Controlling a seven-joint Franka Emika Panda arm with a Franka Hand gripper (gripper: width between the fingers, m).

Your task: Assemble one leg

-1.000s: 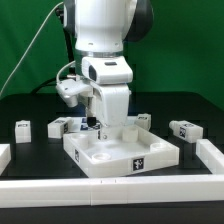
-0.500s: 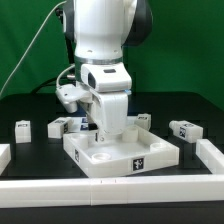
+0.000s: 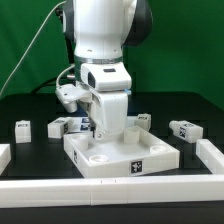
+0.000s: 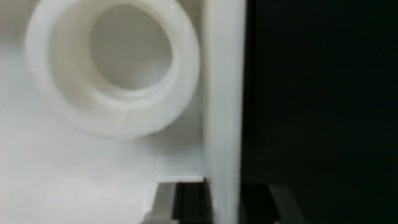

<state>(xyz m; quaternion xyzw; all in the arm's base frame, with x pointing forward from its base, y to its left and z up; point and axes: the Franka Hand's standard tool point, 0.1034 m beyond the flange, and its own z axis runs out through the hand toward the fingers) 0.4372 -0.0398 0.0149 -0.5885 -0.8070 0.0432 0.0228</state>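
Exterior view: black matte worktop [image 3: 30, 105]; big glossy white arm [image 3: 100, 40] above it. White square tray piece [image 3: 135, 160]: smooth plastic, raised rim, tag on front wall, nothing loose visible inside. Wrist view: blurred close-up of tray's round socket [image 4: 107, 70], hollow empty. Jaws low at tray corner on exterior view's left; nearly shut, apparently clamping the tray wall. Leg [image 3: 60, 125], small tagged cuboid, on worktop just beside that corner.
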